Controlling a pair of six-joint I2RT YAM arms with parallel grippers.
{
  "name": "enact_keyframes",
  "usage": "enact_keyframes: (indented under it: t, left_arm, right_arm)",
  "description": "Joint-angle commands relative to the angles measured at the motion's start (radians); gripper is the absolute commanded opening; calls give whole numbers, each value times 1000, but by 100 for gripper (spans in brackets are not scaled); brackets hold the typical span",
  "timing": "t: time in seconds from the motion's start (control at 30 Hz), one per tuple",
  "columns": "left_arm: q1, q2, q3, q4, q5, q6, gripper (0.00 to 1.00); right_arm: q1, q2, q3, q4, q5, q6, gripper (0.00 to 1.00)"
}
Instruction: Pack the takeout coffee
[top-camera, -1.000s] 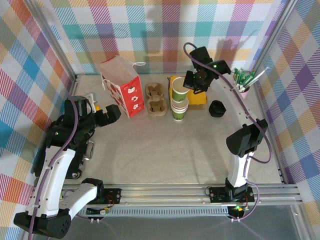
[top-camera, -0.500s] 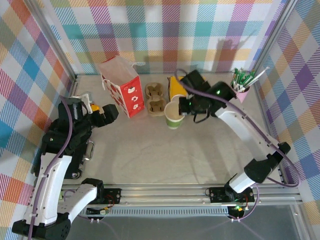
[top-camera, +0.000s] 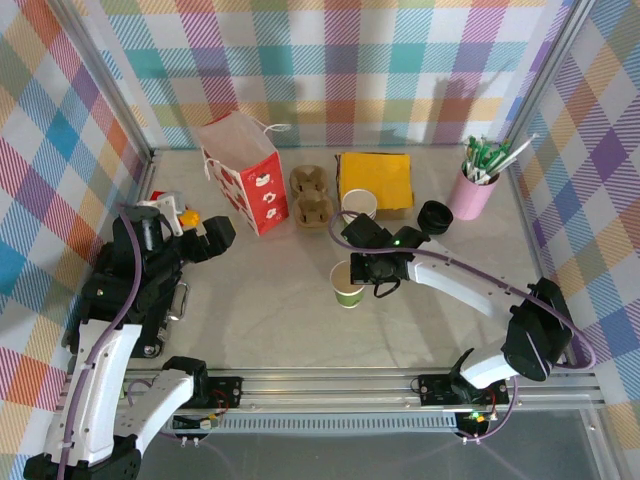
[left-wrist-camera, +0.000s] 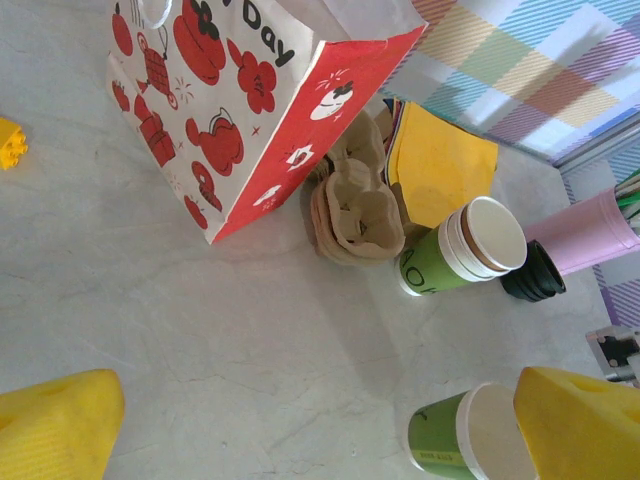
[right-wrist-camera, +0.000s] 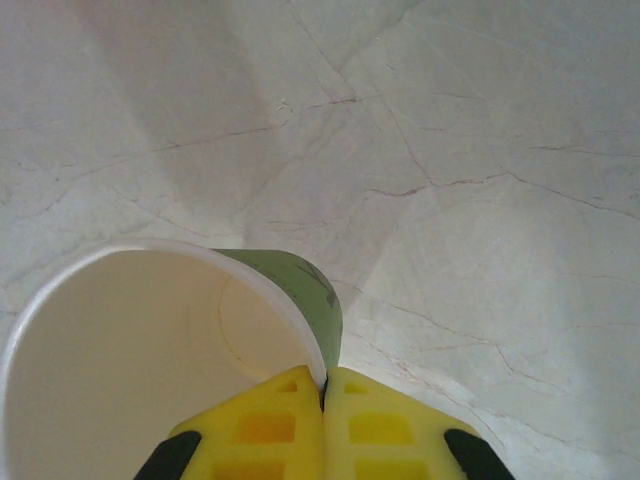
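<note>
The paper cup (top-camera: 348, 285) is near the middle of the worktop (top-camera: 270, 310), a little toward 6 o'clock. The stack of cups (top-camera: 358, 205) is at its 12 o'clock and the pulp carrier (top-camera: 311, 197) at its 11 o'clock. The right claw (top-camera: 366, 270) is clenched on the cup's rim at the 2 o'clock edge. The left claw (left-wrist-camera: 318, 425) is released, its jaws spread wide, well off toward 9 o'clock.

The cup looks light and thin-walled, so it is likely to dent under a hard squeeze and to tip easily. The rolled rim is probably its stiffest part and the sensible place to pinch.

The right wrist view shows what the overhead view does not: the cup (right-wrist-camera: 150, 340) is empty inside, and the two fingers (right-wrist-camera: 270, 425) meet across the wall, one inside and one outside. The left wrist view shows the cup's green side (left-wrist-camera: 440, 440) and the red printed bag (left-wrist-camera: 230, 110). No view settles whether the cup's base rests on the worktop.
</note>
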Motion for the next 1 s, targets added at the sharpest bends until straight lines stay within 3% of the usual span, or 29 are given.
enact_keyframes:
  t: [0.0, 0.7, 0.97]
  left_arm:
    - [-7, -6, -16, -13, 2, -4, 100]
    - [-8, 3, -4, -14, -6, -2, 100]
    - [-7, 10, 8, -24, -17, 10, 100]
  right_arm:
    - [9, 2, -12, 97, -8, 32, 0]
    - [17, 33, -59, 115, -9, 35, 9]
    - [17, 38, -54, 108, 4, 24, 18]
